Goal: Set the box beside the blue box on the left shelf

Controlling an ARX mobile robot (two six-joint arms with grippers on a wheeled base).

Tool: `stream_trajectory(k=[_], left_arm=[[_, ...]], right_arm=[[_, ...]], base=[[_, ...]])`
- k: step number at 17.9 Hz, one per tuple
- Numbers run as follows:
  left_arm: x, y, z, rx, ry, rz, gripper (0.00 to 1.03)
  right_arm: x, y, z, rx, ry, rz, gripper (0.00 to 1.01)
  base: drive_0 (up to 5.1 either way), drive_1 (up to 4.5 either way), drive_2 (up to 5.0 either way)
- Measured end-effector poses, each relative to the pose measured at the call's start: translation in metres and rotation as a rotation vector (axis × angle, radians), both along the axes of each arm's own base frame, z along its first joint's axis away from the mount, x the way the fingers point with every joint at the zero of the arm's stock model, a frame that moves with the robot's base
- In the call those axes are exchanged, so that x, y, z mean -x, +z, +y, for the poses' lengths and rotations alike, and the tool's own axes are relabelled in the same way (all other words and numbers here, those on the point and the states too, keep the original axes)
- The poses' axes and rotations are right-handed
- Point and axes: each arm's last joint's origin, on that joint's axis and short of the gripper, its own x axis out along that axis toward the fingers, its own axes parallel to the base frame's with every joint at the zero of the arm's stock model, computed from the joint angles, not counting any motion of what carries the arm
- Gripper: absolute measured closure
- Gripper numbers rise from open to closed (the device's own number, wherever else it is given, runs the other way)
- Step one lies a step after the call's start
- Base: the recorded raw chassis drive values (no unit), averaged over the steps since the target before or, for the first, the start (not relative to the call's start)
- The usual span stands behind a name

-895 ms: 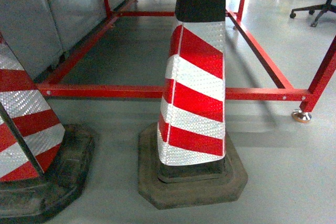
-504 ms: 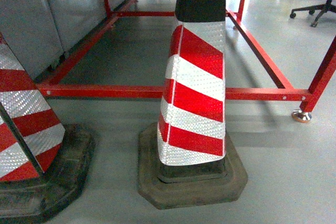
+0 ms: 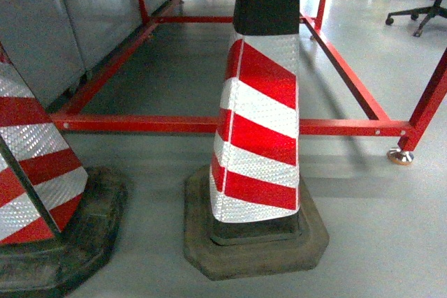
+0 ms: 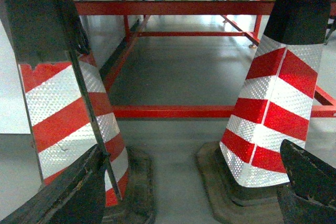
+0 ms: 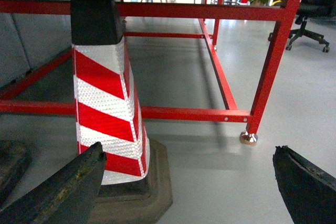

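Straight ahead on the grey floor [image 3: 377,228] stands a red-and-white striped traffic cone [image 3: 258,130] on a dark rubber base, its black top cut off by the upper edge of the head view. A second cone [image 3: 35,172] sits to its left, only partly in frame. Behind both runs a red metal frame [image 3: 174,123] with a levelling foot [image 3: 400,155] at its right leg; grey panels [image 3: 56,26] line the left, and an office chair [image 3: 422,12] shows far right. The blue box appears in none of the views. The left pincer [image 4: 184,192] is spread wide, holding nothing, only its dark finger edges showing. The right pincer [image 5: 184,187] is likewise spread wide and bare.
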Motion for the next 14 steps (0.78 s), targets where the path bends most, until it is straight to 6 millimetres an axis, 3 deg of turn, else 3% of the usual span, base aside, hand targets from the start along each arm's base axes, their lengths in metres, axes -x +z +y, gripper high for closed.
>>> stream_trajectory(k=[14], left_arm=[[0.0000, 0.0002, 0.0000, 0.000, 0.000, -0.002, 0.05]], right_arm=[[0.0000, 0.0001, 0.0000, 0.002, -0.001, -0.001, 0.03]], base=[[0.0, 0.00, 0.0]])
